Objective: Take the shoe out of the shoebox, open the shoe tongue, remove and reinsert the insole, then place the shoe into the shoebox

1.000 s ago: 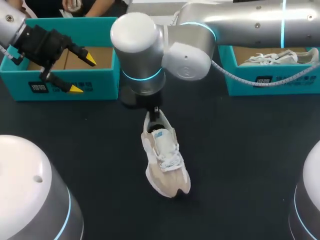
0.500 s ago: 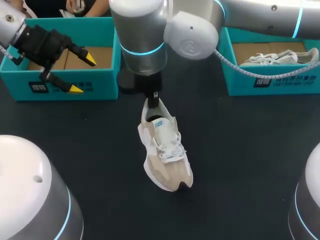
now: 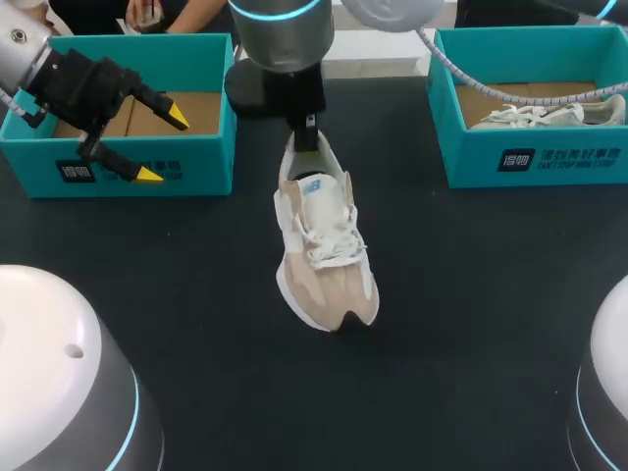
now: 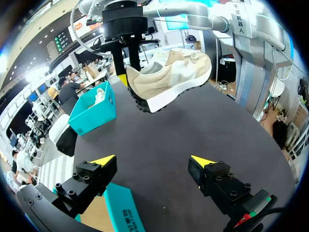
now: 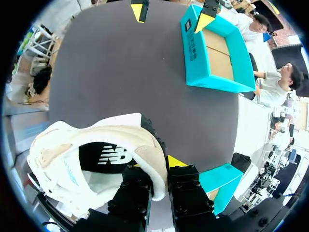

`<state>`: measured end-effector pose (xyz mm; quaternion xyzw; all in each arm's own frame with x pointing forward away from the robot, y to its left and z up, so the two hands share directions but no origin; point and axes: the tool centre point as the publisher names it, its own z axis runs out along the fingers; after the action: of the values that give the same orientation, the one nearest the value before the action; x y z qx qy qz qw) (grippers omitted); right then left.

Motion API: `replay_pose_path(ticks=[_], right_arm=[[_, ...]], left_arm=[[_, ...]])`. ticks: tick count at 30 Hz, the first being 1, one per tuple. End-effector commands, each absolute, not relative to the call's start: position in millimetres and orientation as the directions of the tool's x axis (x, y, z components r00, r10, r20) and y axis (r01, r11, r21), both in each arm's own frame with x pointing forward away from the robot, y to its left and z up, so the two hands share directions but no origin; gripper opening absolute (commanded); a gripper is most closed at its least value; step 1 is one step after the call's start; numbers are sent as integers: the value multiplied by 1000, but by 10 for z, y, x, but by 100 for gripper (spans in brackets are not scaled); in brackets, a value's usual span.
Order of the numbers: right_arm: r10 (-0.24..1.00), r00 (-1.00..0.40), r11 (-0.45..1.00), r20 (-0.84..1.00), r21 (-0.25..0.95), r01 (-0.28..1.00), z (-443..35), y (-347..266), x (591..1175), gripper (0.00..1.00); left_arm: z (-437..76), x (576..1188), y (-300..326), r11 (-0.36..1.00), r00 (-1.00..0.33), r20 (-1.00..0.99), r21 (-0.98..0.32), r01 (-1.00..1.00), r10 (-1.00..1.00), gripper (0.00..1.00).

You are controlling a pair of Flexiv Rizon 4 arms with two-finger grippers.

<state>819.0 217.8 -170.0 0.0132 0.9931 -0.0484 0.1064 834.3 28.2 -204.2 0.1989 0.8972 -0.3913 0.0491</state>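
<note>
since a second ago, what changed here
The right claw, shut on the shoe at its heel, has carried it almost straight up, between the boxes. The left claw stayed open over the left box; the other shoe still lies in the right box.

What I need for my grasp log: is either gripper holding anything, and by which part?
The right gripper is shut on the shoe, pinching its heel collar, one finger inside. The left gripper is open and holds nothing.
</note>
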Motion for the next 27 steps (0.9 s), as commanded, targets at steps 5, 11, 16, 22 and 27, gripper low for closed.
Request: replay_pose_path(ticks=[5,11,16,22,27], right_arm=[[15,-977,995,-215,-90,35,-1658,2153,8170,0],[15,-977,995,-215,-90,35,-1658,2153,8170,0],[33,-973,994,-227,-93,55,-1650,2010,8265,0],[71,-952,988,-297,-110,108,-1598,1434,8560,0],[66,-951,985,-303,-132,110,-1539,993,8851,0]], left_arm=[[-2038,8338,281,618,-916,-242,-680,395,319,100],[-2038,8338,281,618,-916,-242,-680,395,319,100],[-2038,8338,281,618,-916,-242,-680,395,319,100],[-2038,8338,281,618,-916,-242,-680,395,319,100],[-2038,8338,281,618,-916,-242,-680,395,319,100]])
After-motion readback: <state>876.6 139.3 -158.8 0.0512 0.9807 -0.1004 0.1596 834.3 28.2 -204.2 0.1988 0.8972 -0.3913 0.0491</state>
